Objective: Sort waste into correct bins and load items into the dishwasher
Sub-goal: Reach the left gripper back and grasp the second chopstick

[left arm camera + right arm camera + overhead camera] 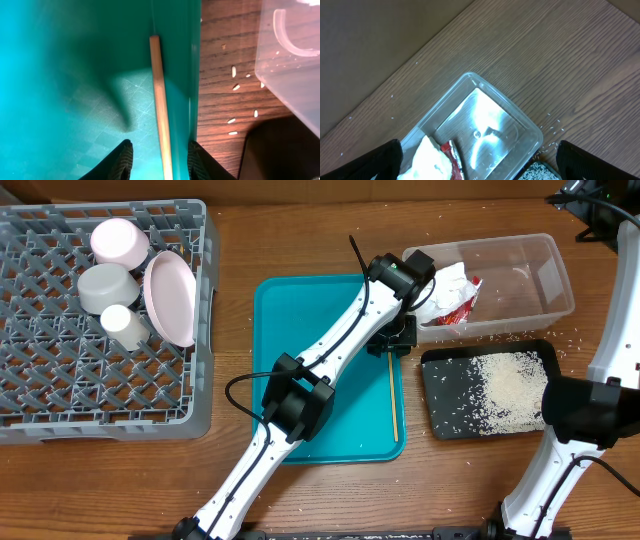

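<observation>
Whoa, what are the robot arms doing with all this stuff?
They are clearing up after a meal. The left gripper is low over the teal tray, open, with a finger on either side of a wooden chopstick. The right gripper hangs wide open above the clear tub, which holds a napkin and a red wrapper. Rice crumbs lie in the black tray, and the dishes stand in the grey rack.

tabletop (545, 60): brown wood grain, matt. teal tray (75, 75): smooth plastic, faint diamond texture, slight sheen. chopstick (160, 100): pale bare wood. clear tub (490, 120): glossy see-through plastic. black tray (440, 380): matt. dish rack (100, 423): dull grey plastic. napkin (432, 160): crumpled paper. wrapper (454, 160): shiny red foil.
</observation>
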`<state>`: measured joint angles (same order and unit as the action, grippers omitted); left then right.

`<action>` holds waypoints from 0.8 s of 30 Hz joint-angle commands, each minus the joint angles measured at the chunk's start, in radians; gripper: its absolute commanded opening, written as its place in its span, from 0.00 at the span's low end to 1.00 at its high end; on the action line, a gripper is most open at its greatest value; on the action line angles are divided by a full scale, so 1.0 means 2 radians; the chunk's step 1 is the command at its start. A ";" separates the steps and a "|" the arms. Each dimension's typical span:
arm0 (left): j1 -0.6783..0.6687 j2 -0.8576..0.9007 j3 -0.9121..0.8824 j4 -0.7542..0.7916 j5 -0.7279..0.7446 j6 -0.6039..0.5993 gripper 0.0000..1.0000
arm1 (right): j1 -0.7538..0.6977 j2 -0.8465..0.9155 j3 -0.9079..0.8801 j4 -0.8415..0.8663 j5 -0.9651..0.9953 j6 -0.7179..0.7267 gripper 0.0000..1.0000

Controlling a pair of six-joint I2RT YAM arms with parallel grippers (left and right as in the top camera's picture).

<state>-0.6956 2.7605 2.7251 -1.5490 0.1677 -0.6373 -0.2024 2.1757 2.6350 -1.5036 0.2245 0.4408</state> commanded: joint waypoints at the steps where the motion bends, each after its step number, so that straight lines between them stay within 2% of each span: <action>1: 0.009 0.009 -0.004 -0.009 -0.009 -0.007 0.38 | 0.000 -0.007 0.015 0.003 0.003 0.001 1.00; 9: 0.006 0.009 -0.004 -0.002 -0.022 -0.007 0.39 | 0.000 -0.007 0.015 0.003 0.003 0.001 1.00; 16: -0.005 0.009 -0.036 0.035 -0.024 -0.007 0.39 | 0.000 -0.007 0.015 0.003 0.003 0.001 1.00; 20: -0.006 0.009 -0.058 0.044 -0.023 -0.009 0.35 | 0.000 -0.007 0.015 0.003 0.003 0.001 1.00; 24: -0.004 0.009 -0.062 0.040 -0.024 -0.008 0.22 | 0.000 -0.007 0.015 0.003 0.003 0.001 1.00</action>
<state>-0.6933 2.7449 2.6450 -1.4700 0.1196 -0.6479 -0.2024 2.1757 2.6350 -1.5032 0.2245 0.4404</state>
